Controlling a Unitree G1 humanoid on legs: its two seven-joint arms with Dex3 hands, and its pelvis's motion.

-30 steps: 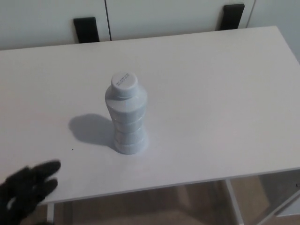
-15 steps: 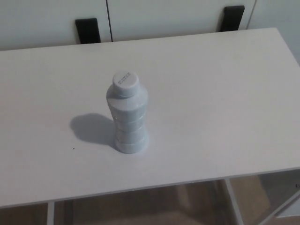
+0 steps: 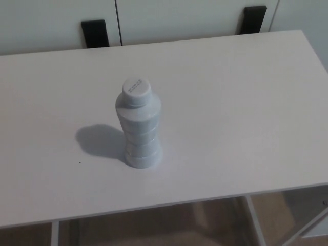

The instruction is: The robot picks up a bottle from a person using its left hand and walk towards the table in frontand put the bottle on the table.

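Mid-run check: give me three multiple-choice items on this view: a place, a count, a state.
1. Where is the bottle? A) on the floor B) on the table, away from its edges C) on a shelf
2. How many black blocks behind the table? A) one B) two C) four
3. The bottle is: A) upright, capped B) lying down C) upright, uncapped
Key: 1 B, it stands on the white top; 2 B, one left, one right; 3 A, its cap is on.
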